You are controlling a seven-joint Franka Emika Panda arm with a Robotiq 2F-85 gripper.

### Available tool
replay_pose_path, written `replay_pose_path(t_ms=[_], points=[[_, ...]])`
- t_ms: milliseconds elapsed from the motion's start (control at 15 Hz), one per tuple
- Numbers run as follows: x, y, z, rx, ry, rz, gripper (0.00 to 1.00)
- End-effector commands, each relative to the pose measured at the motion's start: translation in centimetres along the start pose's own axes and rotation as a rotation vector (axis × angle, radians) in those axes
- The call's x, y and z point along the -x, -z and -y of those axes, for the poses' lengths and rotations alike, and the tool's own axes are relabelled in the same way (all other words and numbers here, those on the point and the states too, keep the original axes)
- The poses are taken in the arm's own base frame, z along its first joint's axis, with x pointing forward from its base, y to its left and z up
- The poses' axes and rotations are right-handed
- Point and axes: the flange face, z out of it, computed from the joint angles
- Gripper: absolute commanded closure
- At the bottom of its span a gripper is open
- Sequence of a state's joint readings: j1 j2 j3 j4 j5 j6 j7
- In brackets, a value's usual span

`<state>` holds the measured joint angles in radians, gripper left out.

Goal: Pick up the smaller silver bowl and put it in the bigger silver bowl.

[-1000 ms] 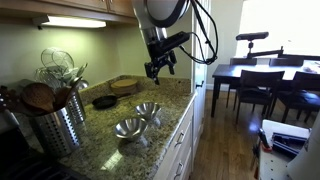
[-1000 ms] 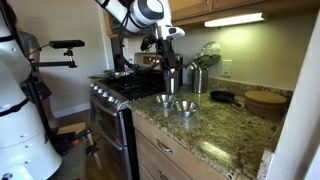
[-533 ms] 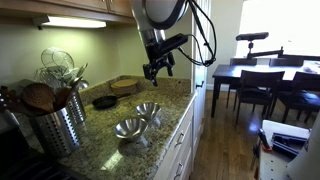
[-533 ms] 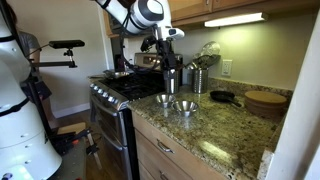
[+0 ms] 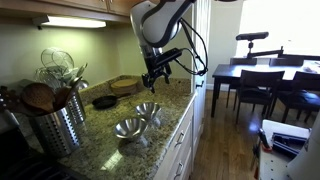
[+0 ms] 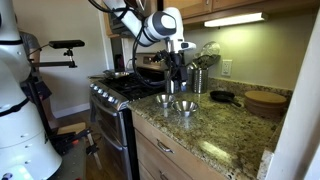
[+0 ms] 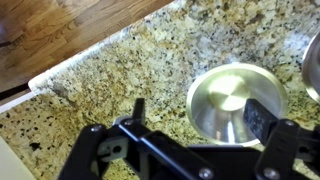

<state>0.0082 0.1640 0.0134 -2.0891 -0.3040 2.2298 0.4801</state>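
Note:
Two shiny steel bowls stand side by side near the counter's front edge. The smaller silver bowl (image 5: 128, 128) (image 6: 163, 100) is the one nearer the utensil holder. The bigger silver bowl (image 5: 148, 112) (image 6: 185, 106) stands just beyond it. My gripper (image 5: 155, 75) (image 6: 173, 72) hangs well above the bowls, open and empty. In the wrist view its open fingers (image 7: 198, 115) frame one steel bowl (image 7: 228, 98) on the granite below; I cannot tell which bowl it is. A sliver of the other bowl (image 7: 313, 65) shows at the right edge.
A tall perforated steel utensil holder (image 5: 55, 120) (image 6: 198, 78) stands by the stove (image 6: 120, 92). A small black pan (image 5: 104, 101) (image 6: 222, 97) and a wooden bowl (image 5: 126, 85) (image 6: 265, 101) sit further along the granite counter (image 5: 170, 110). The counter edge drops to a wood floor (image 7: 60, 35).
The arm has swung and the gripper has shifted a little lower and toward the bowls. The bowls have not moved.

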Motion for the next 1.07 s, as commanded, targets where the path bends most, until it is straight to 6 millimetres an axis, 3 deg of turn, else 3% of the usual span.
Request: replay_pose_path(t_ms=[0,600,800,1000], points=[[-2.2,-2.6,-1.3,-0.023,-0.03,0.016,0.0],[-4.1,-11.5,-2.1,-0.193,0.015,0.177,0.0],[-4.5,-12.7,-2.3,-0.212,0.015,0.196,0.0],[-4.9,-13.1,-2.7,-0.217,0.008,0.195,0.09]])
